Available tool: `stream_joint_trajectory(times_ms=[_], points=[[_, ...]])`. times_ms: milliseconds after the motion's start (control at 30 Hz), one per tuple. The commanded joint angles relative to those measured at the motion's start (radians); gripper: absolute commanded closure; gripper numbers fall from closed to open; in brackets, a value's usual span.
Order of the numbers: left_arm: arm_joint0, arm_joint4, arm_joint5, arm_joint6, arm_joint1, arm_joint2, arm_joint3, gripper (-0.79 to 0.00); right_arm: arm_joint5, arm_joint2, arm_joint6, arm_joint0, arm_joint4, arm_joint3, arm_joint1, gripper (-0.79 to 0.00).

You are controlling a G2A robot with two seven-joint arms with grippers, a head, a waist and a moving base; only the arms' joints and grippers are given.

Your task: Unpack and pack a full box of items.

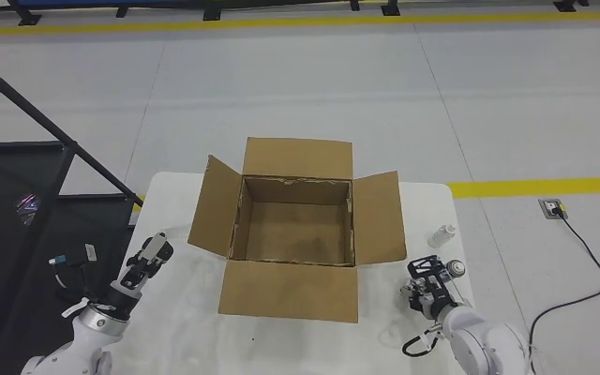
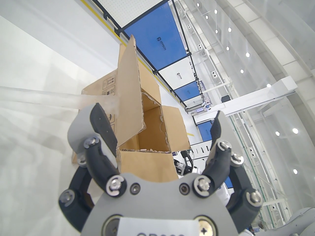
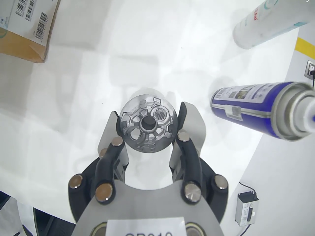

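White table [image 1: 178,281]: one cardboard box [image 1: 291,230] stands at its centre, open at the top, with all four flaps folded outward. On the robot's right side, apart from the box and near the table edge, a white bottle [image 1: 442,234] and a blue spray can [image 3: 246,110] stand upright, the bottle farther from the robot. A round grey metal part [image 3: 147,124] is between the right gripper's fingers.

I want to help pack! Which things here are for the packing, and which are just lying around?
For the job: cardboard box, metal disc in the right gripper, blue spray can, white bottle.
Just lying about: power adapter and wall socket, on the floor.
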Motion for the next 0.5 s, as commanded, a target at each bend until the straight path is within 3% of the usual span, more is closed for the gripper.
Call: stream_joint_trajectory(times_ms=[0, 267, 467], points=[[0.000, 0.000, 0.000, 0.000, 0.000, 0.000, 0.000, -0.785, -0.008, 0.017, -0.009, -0.022, -0.005, -0.057, 0.004, 0.000], [0.000, 0.000, 0.000, 0.000, 0.000, 0.000, 0.000, -0.785, 0.021, 0.119, -0.057, -0.113, -0.031, -0.359, 0.014, 0.000], [0.000, 0.000, 0.000, 0.000, 0.000, 0.000, 0.000, -0.785, 0.063, 0.105, -0.077, -0.082, -0.027, -0.509, 0.014, 0.000]])
